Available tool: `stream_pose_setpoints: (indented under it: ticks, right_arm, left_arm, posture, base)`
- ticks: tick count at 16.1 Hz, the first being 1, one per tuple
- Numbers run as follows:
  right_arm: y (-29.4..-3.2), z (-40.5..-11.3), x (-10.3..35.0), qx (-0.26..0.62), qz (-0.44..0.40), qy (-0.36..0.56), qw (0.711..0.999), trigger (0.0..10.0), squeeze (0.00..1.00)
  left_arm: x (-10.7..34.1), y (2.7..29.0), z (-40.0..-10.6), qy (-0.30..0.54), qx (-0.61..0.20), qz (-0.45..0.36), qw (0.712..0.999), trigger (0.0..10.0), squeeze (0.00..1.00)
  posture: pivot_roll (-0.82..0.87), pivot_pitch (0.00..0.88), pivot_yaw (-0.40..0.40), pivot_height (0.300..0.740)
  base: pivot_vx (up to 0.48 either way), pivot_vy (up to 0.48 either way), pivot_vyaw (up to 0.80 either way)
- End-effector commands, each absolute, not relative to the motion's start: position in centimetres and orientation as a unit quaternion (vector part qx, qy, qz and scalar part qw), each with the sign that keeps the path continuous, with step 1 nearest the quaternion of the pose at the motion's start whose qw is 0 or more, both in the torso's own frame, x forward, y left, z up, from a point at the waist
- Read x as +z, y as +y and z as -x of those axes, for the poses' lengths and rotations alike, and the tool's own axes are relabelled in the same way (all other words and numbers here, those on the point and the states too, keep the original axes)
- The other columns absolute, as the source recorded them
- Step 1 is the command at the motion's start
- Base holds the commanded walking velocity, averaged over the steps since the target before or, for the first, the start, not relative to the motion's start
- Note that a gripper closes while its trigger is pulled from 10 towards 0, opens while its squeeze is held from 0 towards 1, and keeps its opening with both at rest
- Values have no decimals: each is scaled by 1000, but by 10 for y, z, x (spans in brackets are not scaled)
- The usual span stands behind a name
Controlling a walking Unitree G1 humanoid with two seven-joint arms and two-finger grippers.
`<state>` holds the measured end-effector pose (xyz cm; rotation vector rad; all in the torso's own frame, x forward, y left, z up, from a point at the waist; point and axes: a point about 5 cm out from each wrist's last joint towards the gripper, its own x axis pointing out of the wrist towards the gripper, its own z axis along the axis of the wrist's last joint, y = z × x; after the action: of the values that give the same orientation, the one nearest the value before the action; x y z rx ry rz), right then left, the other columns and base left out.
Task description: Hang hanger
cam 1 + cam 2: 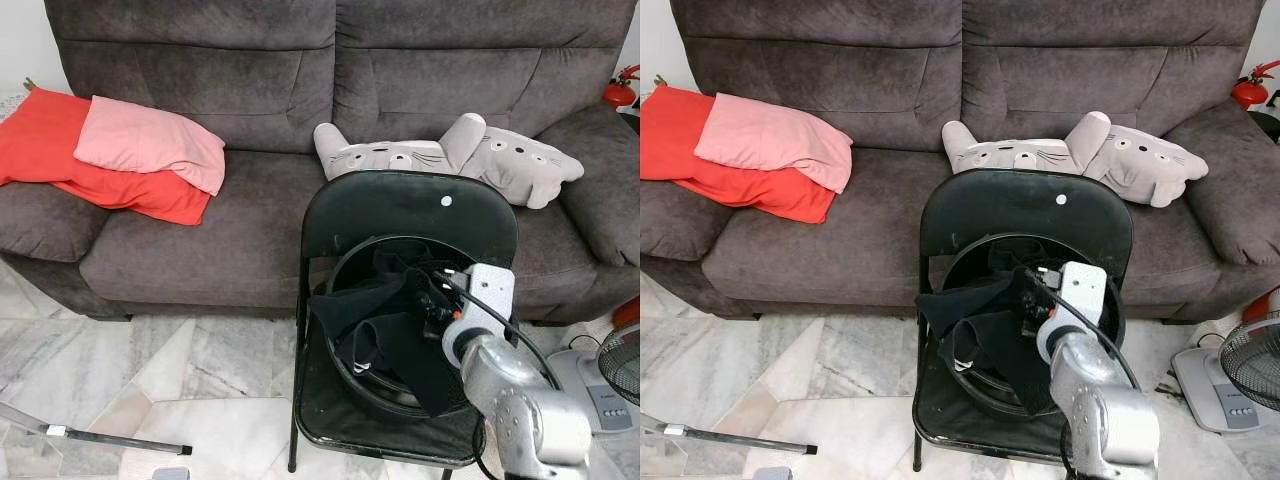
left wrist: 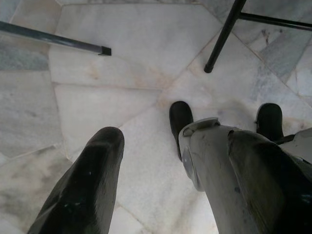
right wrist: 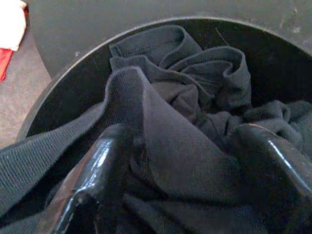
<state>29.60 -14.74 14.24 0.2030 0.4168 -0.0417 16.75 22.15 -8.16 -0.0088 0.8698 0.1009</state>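
A dark garment is straddled by the spread fingers of the right gripper inside a round black basket on a folding chair. No hanger can be made out; a deep, centred pinch is advised. The left gripper hangs parted above the floor.

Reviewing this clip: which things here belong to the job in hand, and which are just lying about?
In play:
- right gripper, fingers astride the cloth
- black garment
- black basket
- black folding chair

Lying about:
- red and pink cushions
- grey plush toys
- fan
- left gripper, idle above the floor
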Motion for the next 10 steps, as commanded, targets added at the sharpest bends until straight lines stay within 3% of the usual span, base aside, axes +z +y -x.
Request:
stream_pose_setpoints:
  ticks: [1, 8, 9, 10]
  right_arm:
    - [-147, -298, 140, -17, -106, 210, 972, 10000, 0]
    - [-150, -306, 132, -23, -127, 219, 967, 9686, 0]
    - [-148, -307, 133, -22, -129, 216, 967, 0, 0]
    - [-148, -308, 133, -20, -130, 216, 968, 0, 0]
  left_arm:
    - [-89, 221, -153, 449, 48, 6, 892, 10000, 0]
    - [-90, 219, -151, 453, 45, 6, 890, 10000, 0]
    - [-90, 219, -150, 453, 45, 7, 890, 10000, 0]
    - [-90, 218, -150, 454, 45, 6, 890, 10000, 0]
  posture:
    - [-185, 194, -15, 740]
    - [-178, 196, -17, 740]
    - [-176, 197, -18, 740]
    - [-176, 196, -18, 740]
  base:
    - [0, 0, 0]
    - [0, 0, 0]
    - [0, 0, 0]
    - [0, 0, 0]
